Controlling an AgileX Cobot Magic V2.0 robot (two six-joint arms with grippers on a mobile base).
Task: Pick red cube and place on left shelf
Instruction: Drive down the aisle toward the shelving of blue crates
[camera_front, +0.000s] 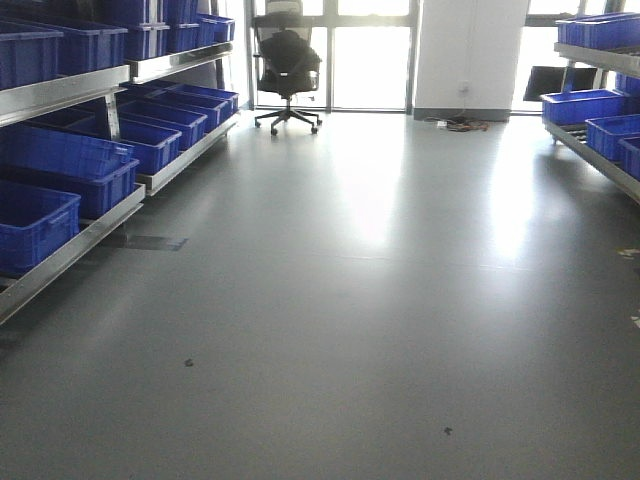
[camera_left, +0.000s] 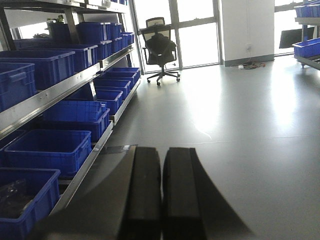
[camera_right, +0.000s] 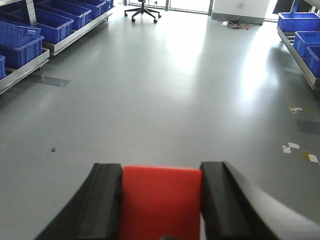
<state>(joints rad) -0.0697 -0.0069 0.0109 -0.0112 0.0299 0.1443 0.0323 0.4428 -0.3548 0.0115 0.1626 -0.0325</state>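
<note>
Currently the right end effector (camera_right: 161, 172) is clamped on the red cube (camera_right: 161, 202). Its two black fingers (camera_right: 107, 200) press against opposite faces of the cube, which fills the gap between them. The grey floor (camera_right: 165, 90) stretches ahead of this end effector.

The left end effector (camera_left: 162, 170) is closed on nothing: its two black fingers sit together, with only a thin dark seam between them.

The left shelf (camera_left: 55, 92) stands just to the left of the left end effector and runs ahead of it. Its steel rails carry rows of blue crates (camera_left: 47, 150) on more than one level. Relative to the right end effector, the same shelf lies ahead and to the left, well apart from the cube. The cube is therefore in the grasp and not on the shelf.

A black office chair (camera_front: 288, 65) stands far ahead of both end effectors, in front of the windows (camera_front: 370, 65). A second rack (camera_front: 600, 165) with blue crates lies ahead and to the right. Loose cables (camera_front: 460, 124) lie on the floor near the far wall, to the right of the chair
</note>
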